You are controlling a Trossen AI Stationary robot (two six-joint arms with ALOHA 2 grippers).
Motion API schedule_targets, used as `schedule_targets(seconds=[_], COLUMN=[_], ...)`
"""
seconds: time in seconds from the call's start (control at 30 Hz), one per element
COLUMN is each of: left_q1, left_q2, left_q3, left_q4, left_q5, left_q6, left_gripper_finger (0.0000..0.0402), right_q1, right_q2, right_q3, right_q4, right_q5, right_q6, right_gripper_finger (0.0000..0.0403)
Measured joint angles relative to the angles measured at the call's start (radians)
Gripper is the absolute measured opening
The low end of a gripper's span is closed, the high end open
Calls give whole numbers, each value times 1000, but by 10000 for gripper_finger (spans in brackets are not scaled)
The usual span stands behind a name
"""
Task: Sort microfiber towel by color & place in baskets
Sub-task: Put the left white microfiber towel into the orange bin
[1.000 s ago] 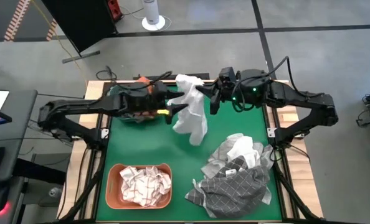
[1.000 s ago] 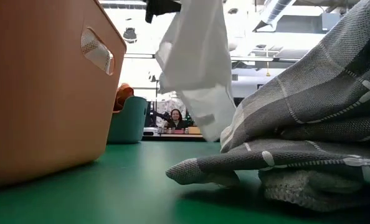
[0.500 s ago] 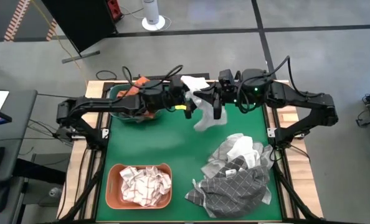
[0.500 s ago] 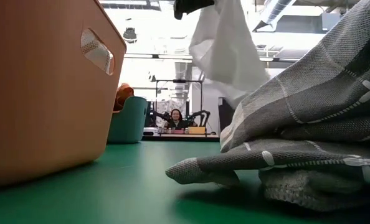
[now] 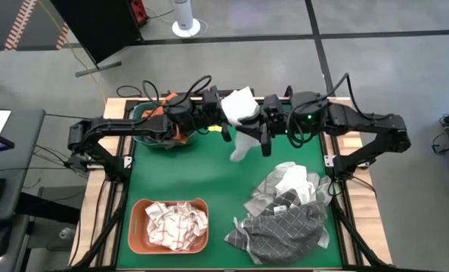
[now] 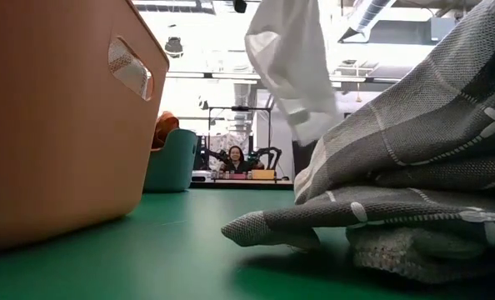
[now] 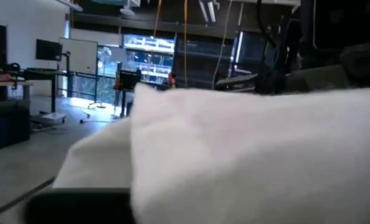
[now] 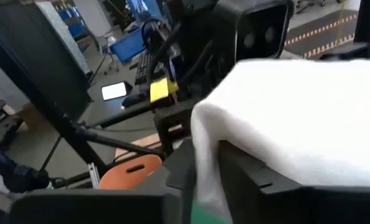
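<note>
- Reaching in with the left gripper point(image 5: 226, 125) above the far middle of the green table point(image 5: 187, 174), right against the white towel point(image 5: 238, 106); pressing so near it that the left wrist view is filling with pale cloth point(image 7: 253, 155); impossible to tell whether clamping or loose.
- Meeting it from the other side with the right gripper point(image 5: 256, 128), also up against the same towel point(image 8: 297, 118); again impossible to tell whether gripping or letting go.
- Hanging the white towel in the air between the two grippers, bunching one part on top and trailing a tail down toward the table without touching it point(image 6: 293, 58).
- Sitting behind the left arm at the far left edge: the teal basket point(image 5: 143, 113), showing a rust orange cloth point(image 6: 164, 127) over its rim.
- Resting at the near left: the salmon basket point(image 5: 137, 219), holding pale checked cloths point(image 5: 178, 223).
- Lying heaped at the near right: a pile of grey towels with white grid lines point(image 5: 281, 219), mixing in some paler cloth.
- Sitting far off in the room beyond the table: a person point(image 6: 235, 158).
</note>
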Motion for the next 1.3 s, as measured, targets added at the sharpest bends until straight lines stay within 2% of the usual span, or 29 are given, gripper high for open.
schedule_targets(seconds=[0.07,0.27,0.43,0.67,0.8,0.93,1.13,1.3], left_q1=[0,0,0,0,-13,-37,-111,-240], left_q2=[-11,-116,-237,-450,-556,-627,-672,-653], left_q3=[-1,0,0,0,0,0,0,-9], left_q4=[18,26,-50,-486,-637,-653,-664,-808], left_q5=[23,62,243,470,572,617,617,610], left_q6=[1,78,64,-255,-414,-552,-765,-797], left_gripper_finger=[12,2,1,1,1,1,0,0], right_q1=[11,41,53,16,-18,-59,-122,-148], right_q2=[0,0,0,0,0,0,0,1], right_q3=[0,0,0,0,0,0,0,0], right_q4=[-20,-84,-150,-245,-271,-279,-283,-284], right_q5=[0,-1,-1,0,2,2,3,4], right_q6=[9,48,51,75,86,85,85,85], right_gripper_finger=[125,210,255,260,260,260,260,260])
